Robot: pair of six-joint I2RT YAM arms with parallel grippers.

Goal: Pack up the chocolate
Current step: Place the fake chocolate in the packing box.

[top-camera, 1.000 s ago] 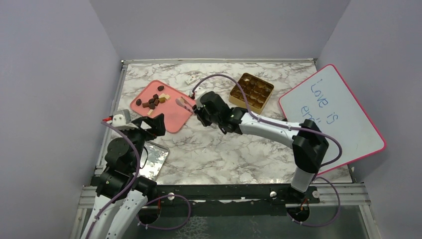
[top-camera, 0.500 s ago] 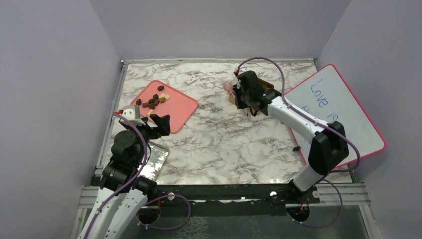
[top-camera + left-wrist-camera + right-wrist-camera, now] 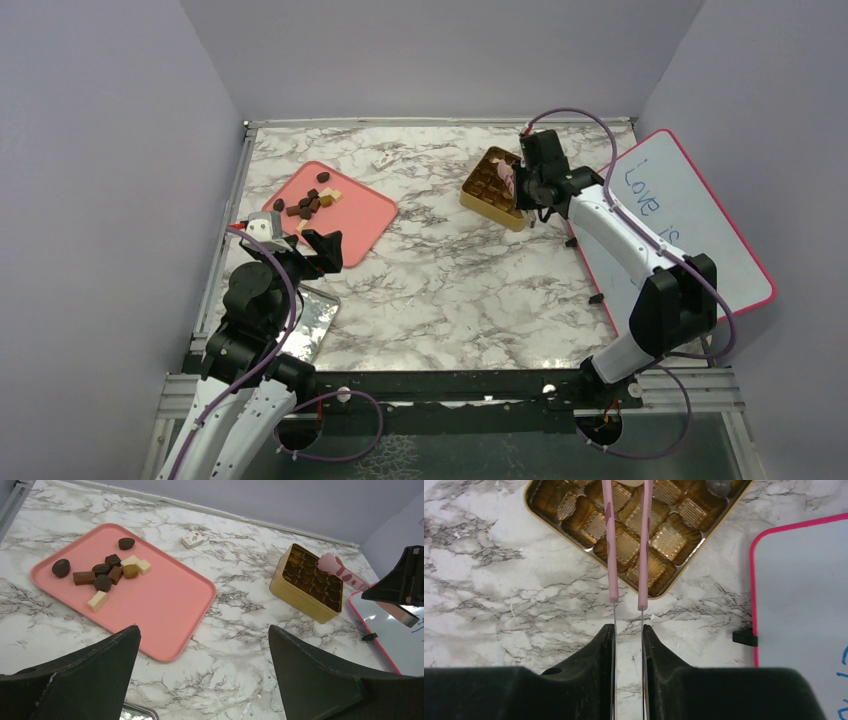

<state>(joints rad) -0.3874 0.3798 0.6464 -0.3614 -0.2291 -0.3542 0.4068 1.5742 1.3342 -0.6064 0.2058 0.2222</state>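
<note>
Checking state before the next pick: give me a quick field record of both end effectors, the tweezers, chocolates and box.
left end effector: open, empty, facing the pink tray
right end effector: shut on pink tweezers
tweezers position: over the gold box
chocolates: clustered on the tray
piece in tweezers: cannot tell

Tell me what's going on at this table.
The right gripper is shut on the pink tweezers, holding them over the gold box. Whether their tips carry a piece is not visible. The chocolates lie clustered on the pink tray. The left gripper hangs open near that tray, holding nothing.
</note>
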